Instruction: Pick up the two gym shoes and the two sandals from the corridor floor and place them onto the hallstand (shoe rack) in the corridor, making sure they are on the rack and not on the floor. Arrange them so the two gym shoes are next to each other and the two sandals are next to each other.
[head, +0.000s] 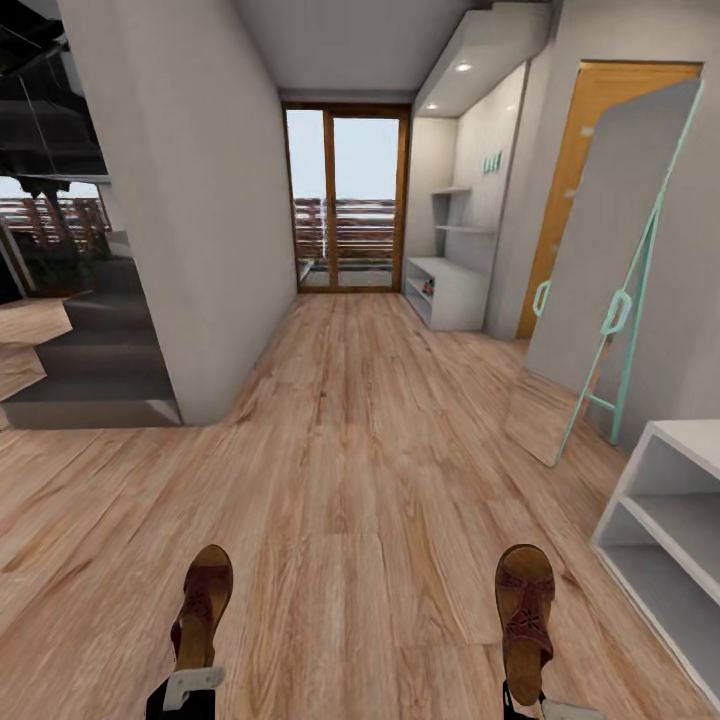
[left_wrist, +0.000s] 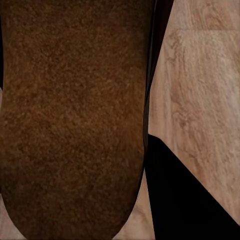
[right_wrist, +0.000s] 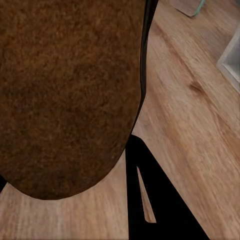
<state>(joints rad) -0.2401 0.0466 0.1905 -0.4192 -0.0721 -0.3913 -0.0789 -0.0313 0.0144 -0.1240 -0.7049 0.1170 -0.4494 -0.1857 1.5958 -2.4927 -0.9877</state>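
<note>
Both dark brown sandals are held up over the corridor floor (head: 350, 480), toes pointing forward. My left gripper (head: 191, 672) is shut on the heel of the left sandal (head: 203, 605). My right gripper (head: 524, 690) is shut on the heel of the right sandal (head: 525, 610). Up close, the left sandal (left_wrist: 70, 115) is a brown surface beside a black finger (left_wrist: 175, 200), and the right sandal (right_wrist: 65, 95) lies against a black finger (right_wrist: 150, 200). The hallstand (head: 452, 290) stands far ahead on the right, under teal letters (head: 492, 162). A small red-and-pale shape (head: 428, 289) on its lower shelf is too small to identify.
A white two-shelf bench (head: 668, 530) stands close on my right. A tall grey mirror with a teal frame (head: 612, 270) leans on the right wall before an orange door (head: 580, 150). A grey wall corner (head: 190, 250) and steps (head: 90, 370) are at the left. Glass doors (head: 347, 200) end the corridor.
</note>
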